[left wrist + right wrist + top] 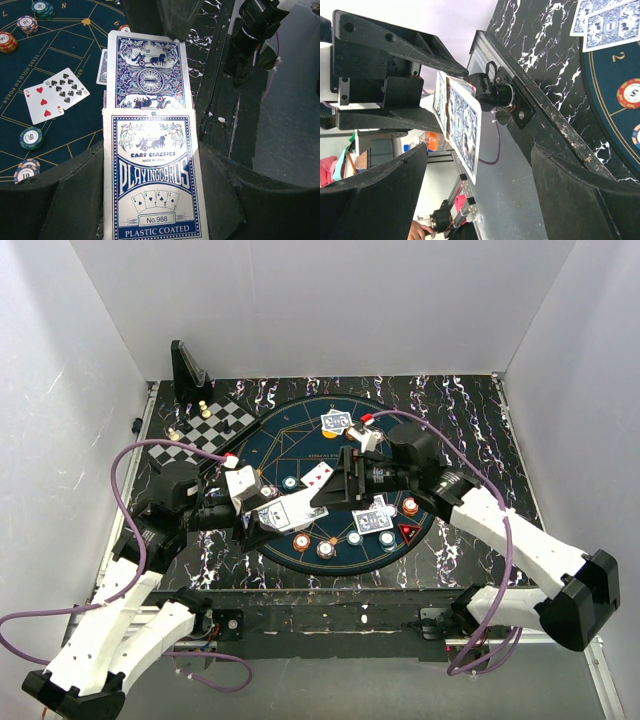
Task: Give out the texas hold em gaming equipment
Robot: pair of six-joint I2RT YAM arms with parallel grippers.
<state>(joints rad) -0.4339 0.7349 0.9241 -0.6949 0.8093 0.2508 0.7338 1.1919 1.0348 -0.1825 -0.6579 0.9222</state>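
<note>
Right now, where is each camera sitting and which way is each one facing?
Top external: above and behind the bases, looking down on the table and mat; left arm and right arm show.
Left wrist: on that arm, looking along the left fingers at the card box they clamp.
Right wrist: looking between the open right fingers toward the left gripper.
Shared: both wrist views show the card box.

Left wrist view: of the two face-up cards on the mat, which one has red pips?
The three of hearts, nearer the left edge of the picture; the ten beside it has black pips.
</note>
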